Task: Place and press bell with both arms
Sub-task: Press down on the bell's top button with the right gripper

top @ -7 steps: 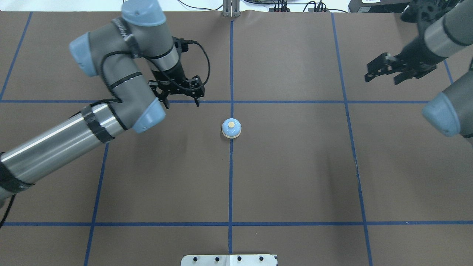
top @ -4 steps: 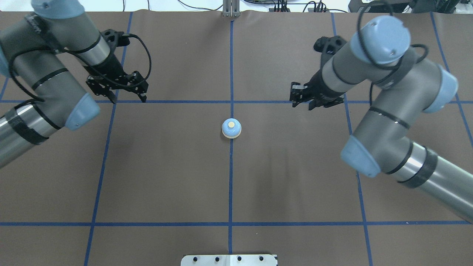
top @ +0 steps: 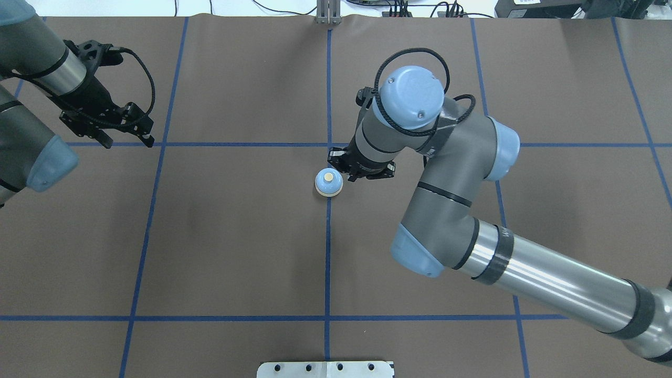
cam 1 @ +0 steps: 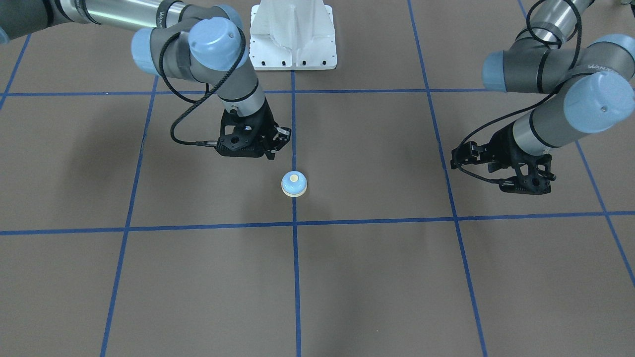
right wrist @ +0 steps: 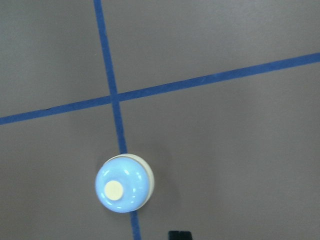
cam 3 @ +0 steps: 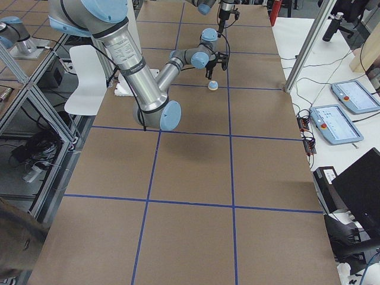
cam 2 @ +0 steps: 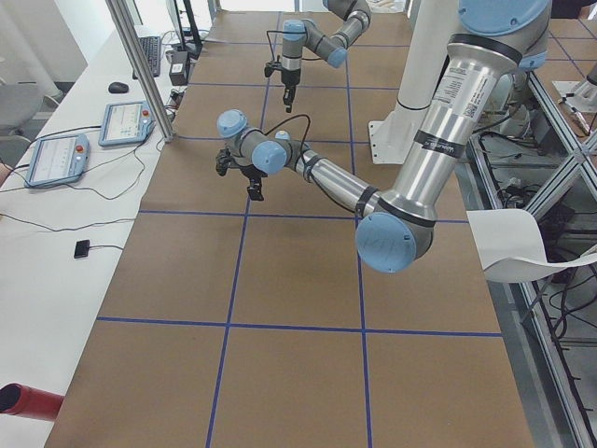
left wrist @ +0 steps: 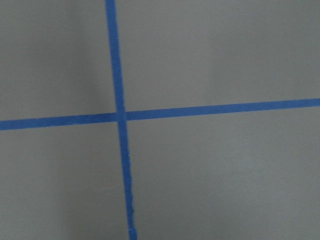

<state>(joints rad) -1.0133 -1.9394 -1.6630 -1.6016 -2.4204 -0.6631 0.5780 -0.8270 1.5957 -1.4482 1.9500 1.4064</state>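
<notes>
- Bell (top: pixel 329 182) upright on table (top: pixel 236 236), on the centre tape line (top: pixel 327 252).
- My right arm (top: pixel 451 173) reaches mid-table; my left arm (top: pixel 31 105) is off to the side.
- My right claw (top: pixel 359 174): clenched, empty, just beside bell.
- My left claw (top: pixel 128 143): released, empty, well apart from bell.

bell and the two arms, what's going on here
The bell sits alone on the table, on a blue tape line. The right gripper hovers just beside it without touching; it is closed. The left gripper hangs open and empty, far off to the side. Nothing is pressing the bell at this moment.
</notes>
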